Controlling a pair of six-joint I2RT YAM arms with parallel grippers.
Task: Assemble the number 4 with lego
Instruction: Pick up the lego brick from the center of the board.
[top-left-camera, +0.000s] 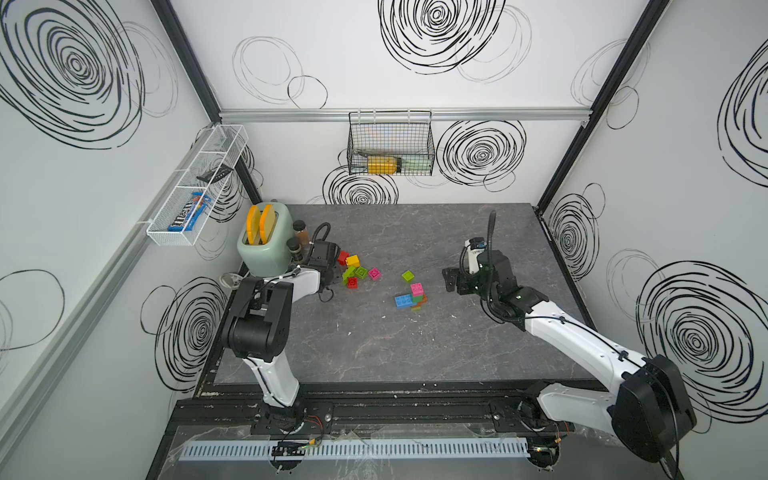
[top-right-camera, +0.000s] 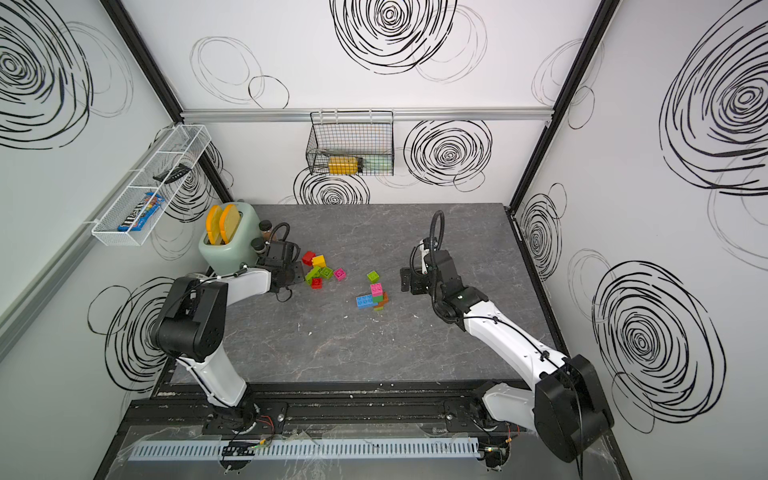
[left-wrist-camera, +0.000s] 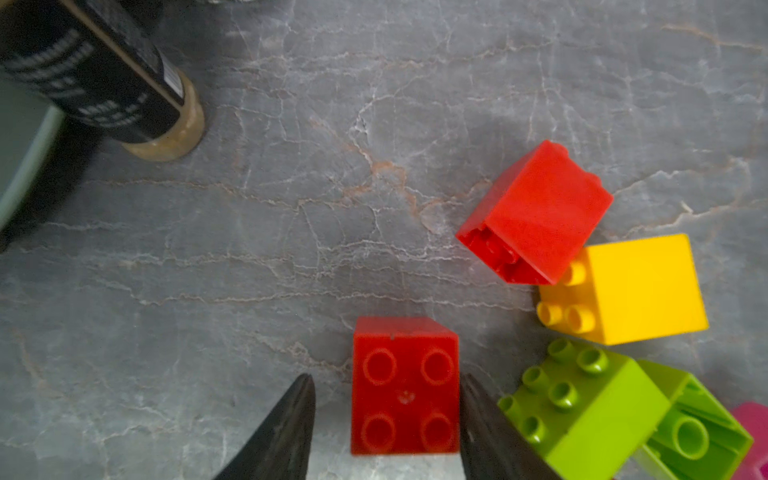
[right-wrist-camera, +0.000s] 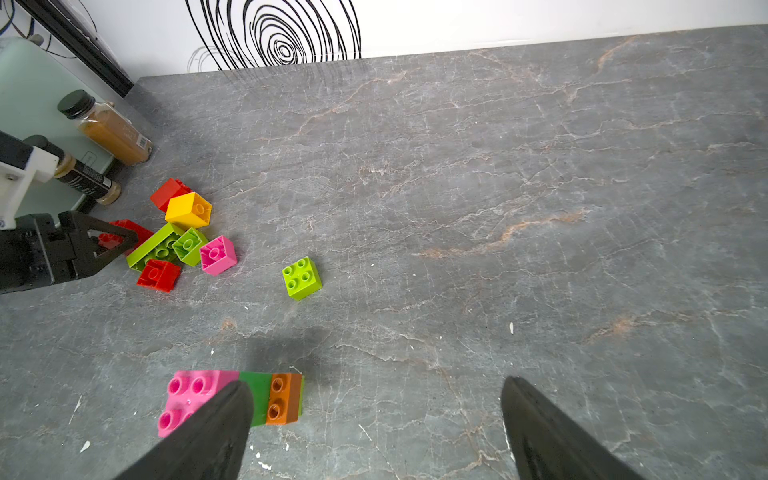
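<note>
A square red lego brick (left-wrist-camera: 405, 386), studs up, sits on the table between the fingers of my left gripper (left-wrist-camera: 387, 378). One finger touches its side and the other stands a gap away, so the gripper is open. Beside it lie loose lego: a tipped red brick (left-wrist-camera: 540, 212), a yellow one (left-wrist-camera: 640, 286) and a lime one (left-wrist-camera: 582, 411). In both top views this pile (top-left-camera: 355, 270) (top-right-camera: 322, 270) is left of centre. A joined piece of pink, blue, green and orange bricks (top-left-camera: 413, 296) (top-right-camera: 372, 297) lies mid-table, with a lone lime brick (right-wrist-camera: 302, 277) near it. My right gripper (right-wrist-camera: 376, 382) hovers open and empty to its right.
A mint toaster (top-left-camera: 264, 245) and two spice bottles (right-wrist-camera: 106, 129) stand close behind my left gripper at the table's back left. A black wire basket (top-left-camera: 390, 145) hangs on the back wall and a white wire shelf (top-left-camera: 195, 187) on the left wall.
</note>
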